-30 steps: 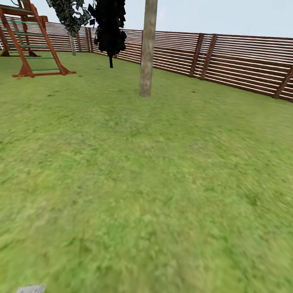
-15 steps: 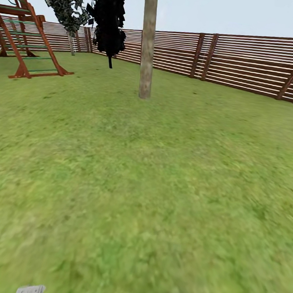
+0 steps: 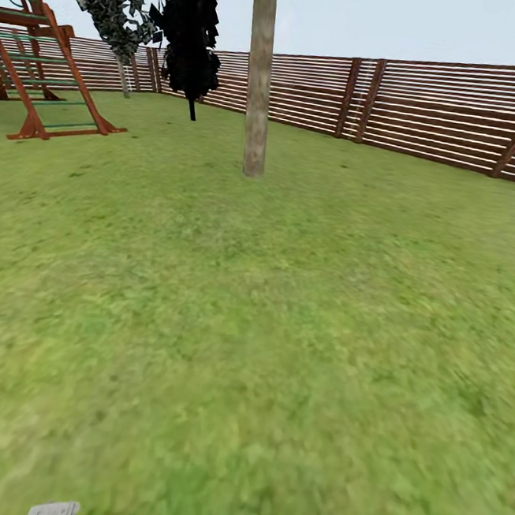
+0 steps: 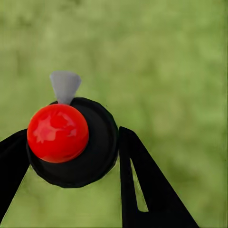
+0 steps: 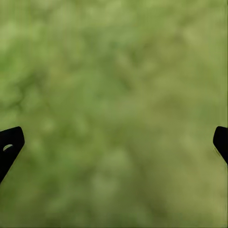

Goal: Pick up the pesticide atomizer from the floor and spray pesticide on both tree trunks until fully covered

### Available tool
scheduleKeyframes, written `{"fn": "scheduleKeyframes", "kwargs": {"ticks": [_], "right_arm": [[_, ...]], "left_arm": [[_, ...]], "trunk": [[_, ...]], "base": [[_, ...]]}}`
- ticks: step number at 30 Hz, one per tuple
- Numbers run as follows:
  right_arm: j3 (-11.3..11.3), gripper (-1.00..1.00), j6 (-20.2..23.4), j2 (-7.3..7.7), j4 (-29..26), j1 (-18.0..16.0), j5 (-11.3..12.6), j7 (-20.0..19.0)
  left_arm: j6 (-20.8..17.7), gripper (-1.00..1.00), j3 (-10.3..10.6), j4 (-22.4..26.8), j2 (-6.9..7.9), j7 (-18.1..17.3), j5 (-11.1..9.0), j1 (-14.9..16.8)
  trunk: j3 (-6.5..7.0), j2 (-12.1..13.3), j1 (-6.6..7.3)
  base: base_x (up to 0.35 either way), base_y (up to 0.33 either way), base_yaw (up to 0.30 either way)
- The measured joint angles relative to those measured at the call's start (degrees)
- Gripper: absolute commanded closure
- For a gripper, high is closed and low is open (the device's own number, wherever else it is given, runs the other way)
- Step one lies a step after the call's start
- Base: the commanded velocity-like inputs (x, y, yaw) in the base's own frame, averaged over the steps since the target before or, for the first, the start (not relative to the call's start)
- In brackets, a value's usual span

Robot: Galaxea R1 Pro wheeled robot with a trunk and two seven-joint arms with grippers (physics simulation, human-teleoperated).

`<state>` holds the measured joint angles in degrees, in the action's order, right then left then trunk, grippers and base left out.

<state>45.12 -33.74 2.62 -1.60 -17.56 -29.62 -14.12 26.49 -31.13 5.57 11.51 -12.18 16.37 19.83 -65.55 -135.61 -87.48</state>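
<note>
Black atomizer (image 4: 80,152), red knob, in left gripper (image 4: 71,161)

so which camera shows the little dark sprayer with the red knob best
The left wrist view: the small dark pesticide atomizer with its round red top sits large between the left gripper jaws, its grey nozzle pointing away over blurred grass. The head view looks across the green lawn toward a mottled grey-brown tree trunk.
</note>
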Motion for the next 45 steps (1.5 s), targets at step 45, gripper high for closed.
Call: {"fn": "scheduleKeyframes", "kwargs": {"ticks": [45], "right_arm": [[0.0,-1.0,0.0,0.0,0.0,0.0,0.0,0.0]], "left_arm": [[0.1,1.0,0.0,0.1,0.0,0.0,-0.1,0.0]], "trunk": [[0.0,0.0,0.0]], "base": [[0.338,0.0,0.0]]}}
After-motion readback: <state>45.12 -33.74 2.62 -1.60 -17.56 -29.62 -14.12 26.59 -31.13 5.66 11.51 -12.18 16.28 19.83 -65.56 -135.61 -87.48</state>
